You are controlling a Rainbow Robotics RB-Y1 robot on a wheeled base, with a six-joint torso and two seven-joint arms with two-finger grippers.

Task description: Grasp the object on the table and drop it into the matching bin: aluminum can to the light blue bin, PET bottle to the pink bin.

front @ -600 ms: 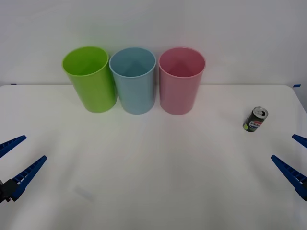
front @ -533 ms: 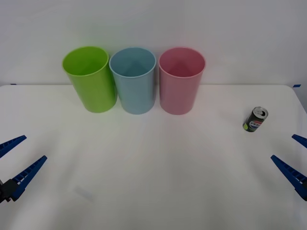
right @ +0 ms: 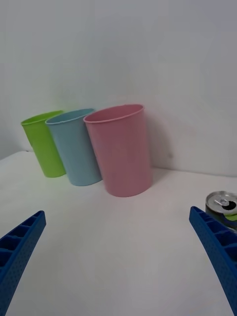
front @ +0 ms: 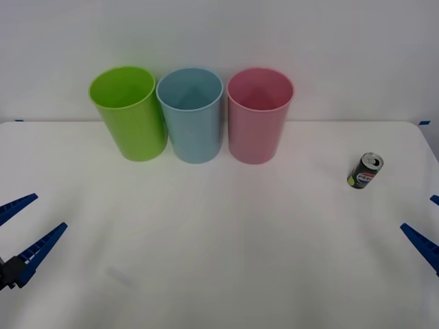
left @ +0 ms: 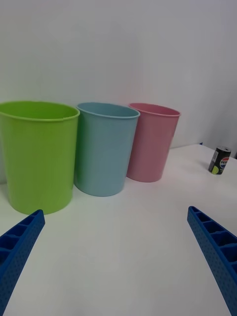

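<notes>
At the right side of the white table, an aluminum can stands upright and untouched, its silver top facing up, well apart from the three bins lined up along the far edge in the upper middle of the frame. The lime green bin, the light blue bin and the pink bin sit side by side in that order from left to right, each just beside its neighbour, all upright with open mouths. The right gripper hangs at the lower right edge of the frame, below and to the right of the can, its blue ribbed fingers spread wide and holding nothing; its wrist camera catches the can's top just beside one finger. The left gripper waits at the lower left edge, fingers likewise spread apart and empty, far from the can
</notes>
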